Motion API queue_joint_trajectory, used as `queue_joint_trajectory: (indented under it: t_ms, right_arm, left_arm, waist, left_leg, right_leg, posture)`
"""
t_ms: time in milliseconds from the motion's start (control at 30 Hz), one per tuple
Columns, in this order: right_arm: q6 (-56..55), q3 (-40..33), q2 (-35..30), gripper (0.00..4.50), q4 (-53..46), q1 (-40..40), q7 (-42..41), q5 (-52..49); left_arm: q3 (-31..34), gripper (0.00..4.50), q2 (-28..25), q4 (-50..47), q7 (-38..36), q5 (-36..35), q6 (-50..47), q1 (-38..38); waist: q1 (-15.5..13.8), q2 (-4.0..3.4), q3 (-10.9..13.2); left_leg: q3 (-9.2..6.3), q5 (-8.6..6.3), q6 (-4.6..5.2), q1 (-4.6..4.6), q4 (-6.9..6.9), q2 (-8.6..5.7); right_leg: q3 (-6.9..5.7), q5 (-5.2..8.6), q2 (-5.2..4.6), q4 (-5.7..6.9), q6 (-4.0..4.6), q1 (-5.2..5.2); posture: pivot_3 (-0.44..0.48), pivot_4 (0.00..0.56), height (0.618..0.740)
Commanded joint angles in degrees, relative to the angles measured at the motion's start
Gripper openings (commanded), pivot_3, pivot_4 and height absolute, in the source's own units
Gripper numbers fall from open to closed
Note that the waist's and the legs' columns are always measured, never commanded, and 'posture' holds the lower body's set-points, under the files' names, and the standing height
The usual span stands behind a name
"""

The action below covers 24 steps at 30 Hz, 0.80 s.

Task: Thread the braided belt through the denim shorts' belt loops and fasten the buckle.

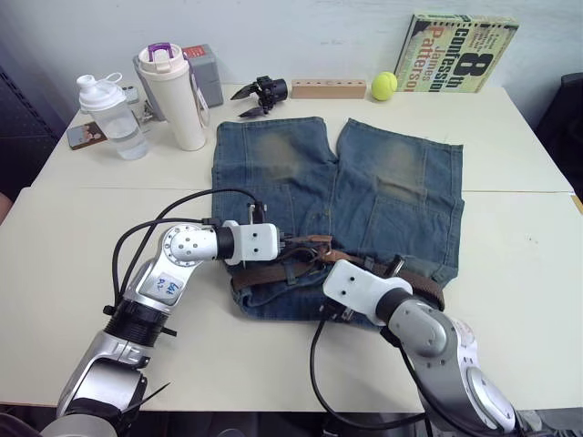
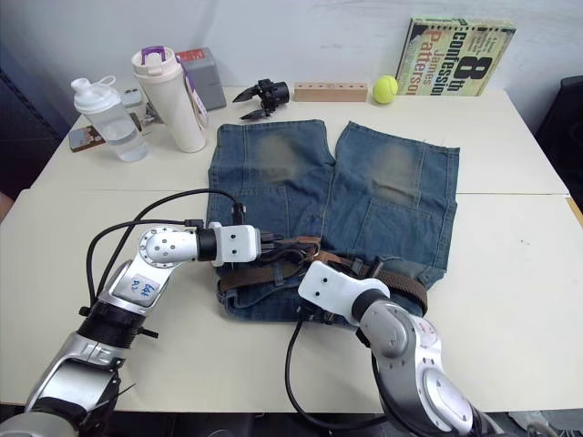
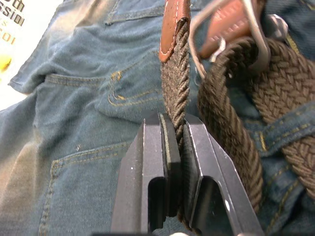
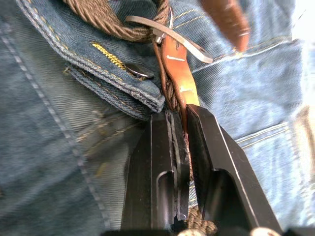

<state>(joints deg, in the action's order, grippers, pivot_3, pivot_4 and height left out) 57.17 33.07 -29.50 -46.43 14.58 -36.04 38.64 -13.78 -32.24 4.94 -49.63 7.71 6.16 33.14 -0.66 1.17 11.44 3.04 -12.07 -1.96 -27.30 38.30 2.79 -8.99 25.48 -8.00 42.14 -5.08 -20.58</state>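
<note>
The denim shorts (image 1: 337,196) lie flat on the white tabletop (image 1: 510,264), legs pointing toward the far edge and waistband toward the robot. All places below are given from the shorts.

The braided belt (image 1: 273,271) runs along the waistband, partly in the belt loops (image 3: 271,138); its tan leather tip (image 3: 175,24) and the buckle (image 3: 231,37) meet near the middle of the waistband. A metal shorts button (image 4: 139,70) sits on the waistband flap just beside the buckle.

The left claw (image 3: 175,142) is left of the middle of the waistband, its two fingers (image 3: 150,162) closed down on the woven belt a little behind the tan tip. The right claw (image 4: 181,132) comes in from the robot's side of the waistband and is likewise clamped, pinching the belt strap right by the brown leather tab that carries the buckle.

Beyond the left leg stand a tall cream tumbler (image 1: 175,96) with a purple lid and a clear shaker bottle (image 1: 114,116) with a white cap, both closed; what is in them I cannot tell. A grey box (image 1: 208,73) stands behind the tumbler. Past the leg hems lie a spare black claw part (image 1: 262,94), a wooden block (image 1: 328,88), a yellow-green ball (image 1: 383,86) and a book (image 1: 458,53) leaning on the wall.
</note>
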Motion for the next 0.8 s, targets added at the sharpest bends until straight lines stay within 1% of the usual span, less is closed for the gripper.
queue_joint_trajectory:
  t_ms: [33, 633, 800]
  right_arm:
    - [-0.93, -3.59, -0.47, 0.07, -0.11, 1.26, 0.36, 0.65]
    - [-2.11, -5.43, 0.11, 0.07, 1.63, 3.23, 0.28, 0.85]
    - [-4.33, -4.59, -0.50, 0.07, 1.65, 3.87, -0.13, 0.95]
  left_arm:
    - [2.13, 0.00, -1.79, -2.76, -0.46, -1.38, -1.13, -0.63]
    - [1.02, 0.00, -4.87, -5.27, -4.94, -2.64, -3.80, -1.09]
    - [0.15, 0.00, -6.05, -4.83, -5.88, -1.29, -3.59, 0.06]
  waist:
    - [0.10, 0.00, 0.00]
    - [0.69, 0.00, 0.00]
    - [0.75, 0.00, 0.00]
  left_leg:
    - [0.00, 0.00, 0.00, 0.00, 0.00, 0.00]
    - [0.00, 0.01, -0.01, 0.00, 0.00, 0.01]
    - [0.02, 0.01, -0.02, 0.00, -0.01, 0.01]
  right_leg:
    - [0.00, 0.00, 0.00, 0.00, 0.00, 0.00]
    - [0.01, 0.00, 0.00, 0.06, 0.00, -0.03]
    - [0.02, 0.00, 0.00, 0.07, 0.01, -0.05]
  posture:
    - [0.000, 0.150, 0.657]
    - [0.000, 0.150, 0.657]
    - [0.000, 0.150, 0.657]
